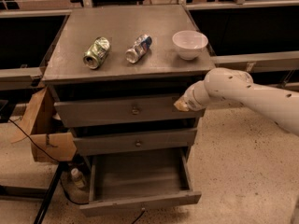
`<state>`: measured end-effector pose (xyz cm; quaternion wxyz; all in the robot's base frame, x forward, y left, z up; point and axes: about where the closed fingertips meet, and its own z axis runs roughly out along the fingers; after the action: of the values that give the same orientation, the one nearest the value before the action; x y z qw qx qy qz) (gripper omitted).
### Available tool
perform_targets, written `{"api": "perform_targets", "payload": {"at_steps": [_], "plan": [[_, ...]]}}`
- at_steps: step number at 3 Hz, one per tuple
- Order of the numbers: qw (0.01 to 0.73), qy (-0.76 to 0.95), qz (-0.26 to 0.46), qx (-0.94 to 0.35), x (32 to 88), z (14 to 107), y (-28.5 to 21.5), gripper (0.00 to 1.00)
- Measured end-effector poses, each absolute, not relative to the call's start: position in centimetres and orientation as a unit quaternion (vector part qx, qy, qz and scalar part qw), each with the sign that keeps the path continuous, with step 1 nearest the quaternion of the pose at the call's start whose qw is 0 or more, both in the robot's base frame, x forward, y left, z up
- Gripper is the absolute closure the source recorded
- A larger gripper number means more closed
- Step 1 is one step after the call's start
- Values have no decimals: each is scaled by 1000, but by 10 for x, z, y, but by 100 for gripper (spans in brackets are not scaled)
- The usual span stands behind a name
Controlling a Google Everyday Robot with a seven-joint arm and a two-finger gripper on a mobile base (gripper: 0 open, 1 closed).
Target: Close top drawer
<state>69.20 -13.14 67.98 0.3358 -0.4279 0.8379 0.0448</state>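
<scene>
One gripper (181,105) is sitting just right of the frame's centre, its tan tip touching the right end of the top drawer (107,113) front panel; whether it is spread or closed, cannot tell. White arm (247,91) is reaching in from the right edge. Top drawer is standing slightly out of the grey cabinet (65,69), a dark gap showing above it, brass knob (135,109) at its centre. Middle drawer (112,143) is projecting a little below; bottom drawer (140,200) is hanging wide open at lower centre. Two crushed cans, green (96,52) and blue-silver (138,48), and a white bowl (190,44) are resting on the cabinet top.
</scene>
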Motion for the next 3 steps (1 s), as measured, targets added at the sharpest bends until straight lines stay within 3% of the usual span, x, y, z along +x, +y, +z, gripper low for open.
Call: {"api": "perform_targets", "payload": {"at_steps": [3], "plan": [[380,829,47,-407,702,673,-129,100]]}}
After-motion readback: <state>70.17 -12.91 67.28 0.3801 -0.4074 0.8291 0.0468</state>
